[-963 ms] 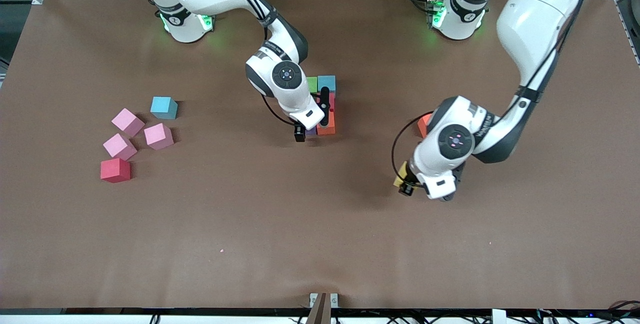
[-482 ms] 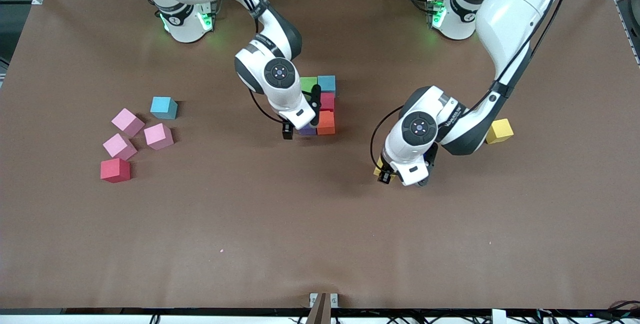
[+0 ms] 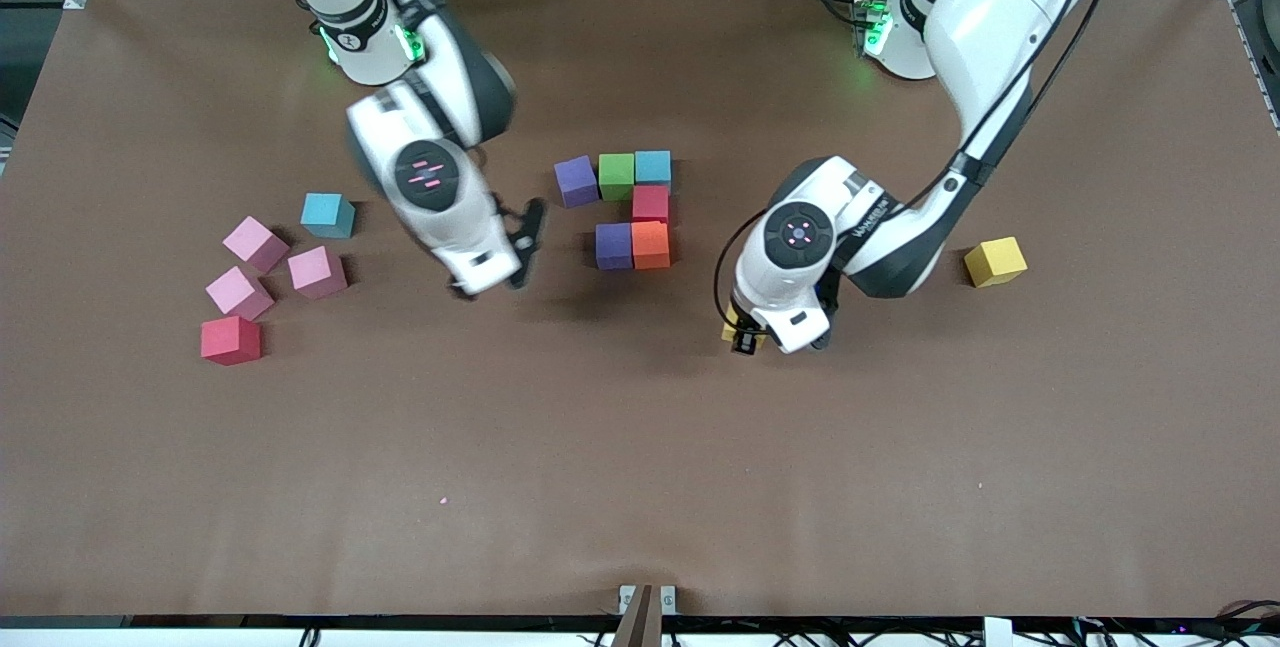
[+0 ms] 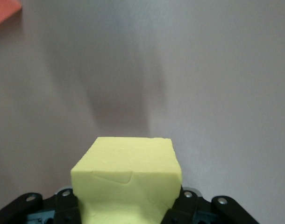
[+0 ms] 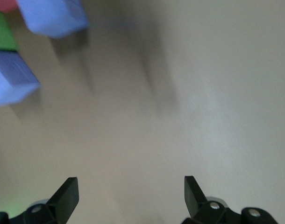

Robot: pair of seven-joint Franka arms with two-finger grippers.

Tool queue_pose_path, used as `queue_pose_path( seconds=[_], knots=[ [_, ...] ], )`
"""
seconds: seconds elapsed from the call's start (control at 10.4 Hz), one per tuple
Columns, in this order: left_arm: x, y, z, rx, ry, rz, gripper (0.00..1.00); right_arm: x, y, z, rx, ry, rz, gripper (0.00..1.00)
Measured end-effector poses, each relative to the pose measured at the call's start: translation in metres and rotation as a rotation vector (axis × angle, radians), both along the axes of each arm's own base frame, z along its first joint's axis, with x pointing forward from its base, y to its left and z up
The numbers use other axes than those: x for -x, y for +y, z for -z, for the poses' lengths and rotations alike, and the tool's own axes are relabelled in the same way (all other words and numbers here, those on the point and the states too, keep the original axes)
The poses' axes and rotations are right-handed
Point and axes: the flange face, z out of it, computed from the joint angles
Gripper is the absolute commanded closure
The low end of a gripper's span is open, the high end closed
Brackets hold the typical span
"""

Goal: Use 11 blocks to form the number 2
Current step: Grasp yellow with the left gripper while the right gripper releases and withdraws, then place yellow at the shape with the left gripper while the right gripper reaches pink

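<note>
Carrying a yellow block (image 4: pixel 127 179) pinched in the left gripper (image 3: pixel 748 335), set it flush against the left side of the lower purple block (image 3: pixel 613 246) (right gripper (image 3: pixel 497 267) hangs spread, empty).

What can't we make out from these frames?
- Held yellow block: in the front view the left gripper and wrist cover nearly all of it; in the left wrist view the picture's edge cuts off its lower part.
- Right gripper: motion-blurred in the front view.
- Purple blocks and green block: blurred and cut by the edge in the right wrist view.
</note>
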Motion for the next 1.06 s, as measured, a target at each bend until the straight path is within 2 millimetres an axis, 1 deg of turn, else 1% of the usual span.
queue_pose_path(
  seconds=[0.19,0.29,0.39,0.48,0.67,0.77,0.87,0.96,1.06],
  knots=[
    [0.016,-0.034,-0.01,0.013,-0.013,-0.05,0.47,-0.029,-0.089,-0.011,0.008,0.006,0.118,0.0],
    [0.025,-0.055,-0.015,0.024,-0.02,-0.073,0.47,-0.04,-0.141,-0.009,0.009,0.01,0.143,0.0],
    [0.037,-0.078,-0.016,0.037,-0.021,-0.092,0.47,-0.048,-0.191,-0.006,0.004,0.005,0.096,0.0],
    [0.049,-0.102,-0.015,0.05,-0.018,-0.109,0.47,-0.051,-0.23,0.0,-0.009,-0.006,0.03,0.0],
    [0.079,-0.149,-0.007,0.08,-0.012,-0.14,0.47,-0.043,-0.306,0.024,-0.048,-0.04,-0.072,0.0],
    [0.093,-0.168,-0.002,0.092,-0.018,-0.158,0.47,-0.037,-0.334,0.035,-0.06,-0.054,-0.101,0.0],
    [0.106,-0.187,0.003,0.101,-0.036,-0.182,0.47,-0.032,-0.353,0.041,-0.065,-0.057,-0.105,0.0],
    [0.116,-0.202,0.005,0.113,-0.059,-0.2,0.47,-0.031,-0.362,0.041,-0.065,-0.062,-0.101,0.0],
    [0.126,-0.216,0.006,0.127,-0.074,-0.211,0.47,-0.032,-0.365,0.041,-0.064,-0.07,-0.1,0.0]
  ],
)
